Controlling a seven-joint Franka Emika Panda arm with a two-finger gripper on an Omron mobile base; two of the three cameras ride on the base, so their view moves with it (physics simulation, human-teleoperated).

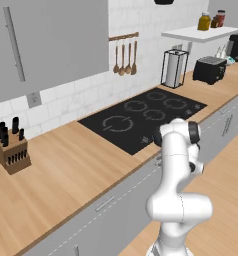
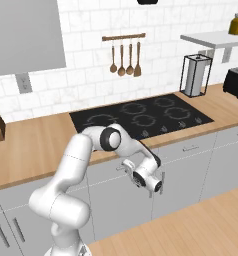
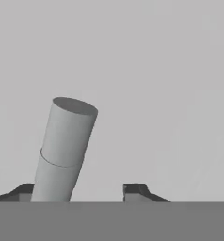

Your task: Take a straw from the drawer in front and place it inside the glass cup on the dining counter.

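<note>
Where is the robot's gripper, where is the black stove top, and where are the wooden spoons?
gripper (image 2: 159, 184), right base view, between its fingertips, down in front of the grey drawer fronts.
black stove top (image 2: 141, 117), right base view, middle of its dark surface.
wooden spoons (image 2: 125, 62), right base view, middle spoon's handle under the rail.

The long light wood counter (image 2: 36, 145) runs along the white tiled wall. A flat black cooktop with ring marks (image 2: 141, 116) is set into it. A brown wooden knife block (image 1: 11, 152) stands near one end. A wire-framed paper towel holder (image 2: 195, 76) and a black toaster (image 1: 209, 70) stand past the cooktop.
</note>
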